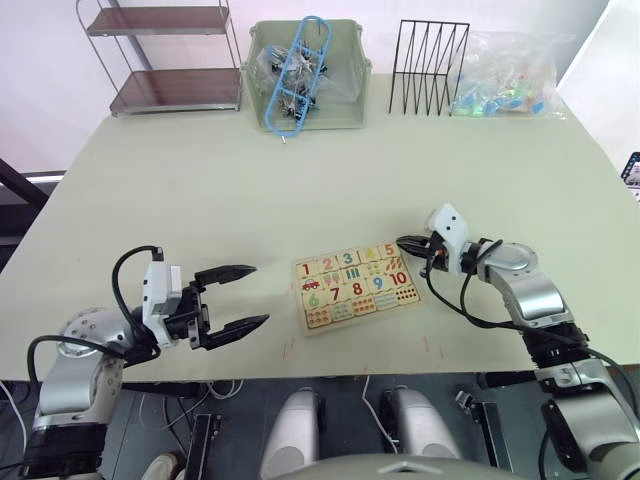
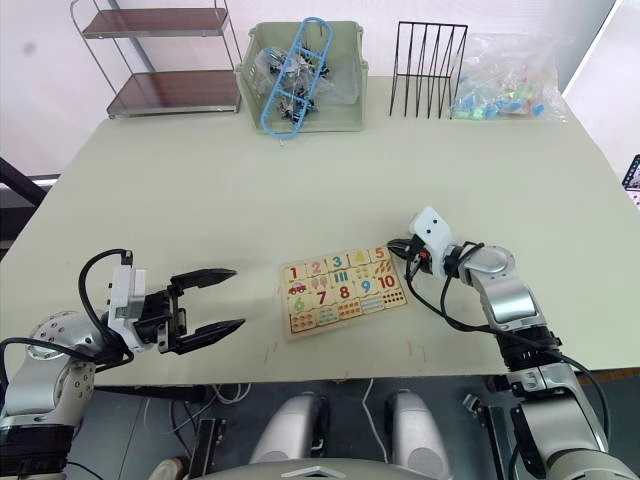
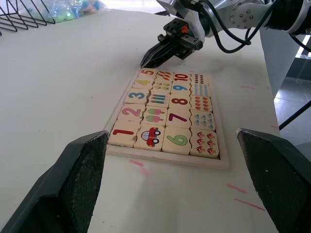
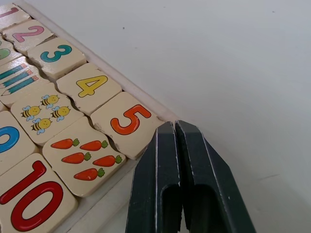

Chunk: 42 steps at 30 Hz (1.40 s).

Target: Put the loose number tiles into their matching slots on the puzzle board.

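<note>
Right tool (image 4: 174,127) (fingers together) at the puzzle board (image 1: 356,289) corner, beside tile 5 (image 4: 127,122).

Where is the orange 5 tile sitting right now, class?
The orange 5 tile sits in the puzzle board, at the end of the number row beside the yellow 4 tile. The shut right tool rests at that corner.

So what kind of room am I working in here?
Likely a lab or test workspace, not a home: a plain pale table with marks by the puzzle board, a bin of bagged parts, a bare wire rack.
</note>
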Available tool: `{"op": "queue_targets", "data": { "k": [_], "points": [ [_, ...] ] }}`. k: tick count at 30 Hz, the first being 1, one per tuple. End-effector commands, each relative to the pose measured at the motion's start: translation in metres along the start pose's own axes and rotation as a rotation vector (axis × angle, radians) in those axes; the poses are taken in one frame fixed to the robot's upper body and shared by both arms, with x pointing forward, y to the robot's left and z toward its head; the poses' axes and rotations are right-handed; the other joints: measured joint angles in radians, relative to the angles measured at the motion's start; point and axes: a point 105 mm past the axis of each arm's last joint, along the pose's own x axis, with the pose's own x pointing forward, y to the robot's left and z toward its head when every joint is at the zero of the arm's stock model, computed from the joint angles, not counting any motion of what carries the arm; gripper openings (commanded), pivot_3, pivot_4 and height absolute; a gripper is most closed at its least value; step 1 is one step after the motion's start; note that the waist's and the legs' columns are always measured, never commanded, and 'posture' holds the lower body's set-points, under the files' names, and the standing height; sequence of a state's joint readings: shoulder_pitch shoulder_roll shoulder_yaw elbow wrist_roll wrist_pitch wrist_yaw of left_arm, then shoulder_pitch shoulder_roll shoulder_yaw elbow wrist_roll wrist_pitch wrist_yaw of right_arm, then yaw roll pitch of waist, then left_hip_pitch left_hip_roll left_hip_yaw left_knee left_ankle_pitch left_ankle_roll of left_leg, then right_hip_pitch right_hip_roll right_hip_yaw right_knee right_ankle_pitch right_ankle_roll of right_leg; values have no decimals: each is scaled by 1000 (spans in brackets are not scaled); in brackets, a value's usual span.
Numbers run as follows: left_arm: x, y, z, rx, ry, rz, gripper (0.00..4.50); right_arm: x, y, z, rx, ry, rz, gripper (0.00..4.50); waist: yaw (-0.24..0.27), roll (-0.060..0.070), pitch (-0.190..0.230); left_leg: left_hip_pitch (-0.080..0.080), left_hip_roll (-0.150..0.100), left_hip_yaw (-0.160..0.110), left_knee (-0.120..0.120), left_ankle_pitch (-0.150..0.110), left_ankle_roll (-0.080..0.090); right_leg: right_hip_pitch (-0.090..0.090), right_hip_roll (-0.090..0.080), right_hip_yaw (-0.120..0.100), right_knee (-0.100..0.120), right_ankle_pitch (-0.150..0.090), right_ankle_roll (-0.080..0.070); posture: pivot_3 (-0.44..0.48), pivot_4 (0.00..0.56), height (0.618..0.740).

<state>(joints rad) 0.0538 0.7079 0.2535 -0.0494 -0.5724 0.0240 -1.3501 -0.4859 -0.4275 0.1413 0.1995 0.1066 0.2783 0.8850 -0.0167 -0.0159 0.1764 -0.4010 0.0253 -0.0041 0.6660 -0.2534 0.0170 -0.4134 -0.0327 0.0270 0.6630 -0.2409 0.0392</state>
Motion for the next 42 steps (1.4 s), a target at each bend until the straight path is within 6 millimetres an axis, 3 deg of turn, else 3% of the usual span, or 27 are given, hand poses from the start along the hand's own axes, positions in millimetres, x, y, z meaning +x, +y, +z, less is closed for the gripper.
{"op": "queue_targets", "data": {
  "k": [1, 24, 33, 42],
  "points": [
    [-2, 2, 9, 36, -15, 2, 4500, -3, 2, 10, -23, -31, 9, 73, 0, 0, 0, 0, 0, 0, 0, 0, 0, 0, 0, 0, 0, 0, 0, 0, 150, 739],
    [-5, 9, 8, 23, -31, 66, 4500, -14, -12, 17, -30, -79, -86, 73, 0, 0, 0, 0, 0, 0, 0, 0, 0, 0, 0, 0, 0, 0, 0, 0, 150, 739],
    [-13, 19, 7, -41, -70, 231, 4500, -35, -19, 14, -39, -118, -206, 73, 1, 0, 0, 0, 0, 0, 0, 0, 0, 0, 0, 0, 0, 0, 0, 0, 150, 739],
    [-31, 22, -10, -81, -27, 475, 4500, -86, -16, -6, -9, -212, -398, 73, 3, -1, 0, 1, 1, 0, 1, 0, 0, 1, -1, 1, 0, 0, 0, 0, 150, 739]
  ]
}}
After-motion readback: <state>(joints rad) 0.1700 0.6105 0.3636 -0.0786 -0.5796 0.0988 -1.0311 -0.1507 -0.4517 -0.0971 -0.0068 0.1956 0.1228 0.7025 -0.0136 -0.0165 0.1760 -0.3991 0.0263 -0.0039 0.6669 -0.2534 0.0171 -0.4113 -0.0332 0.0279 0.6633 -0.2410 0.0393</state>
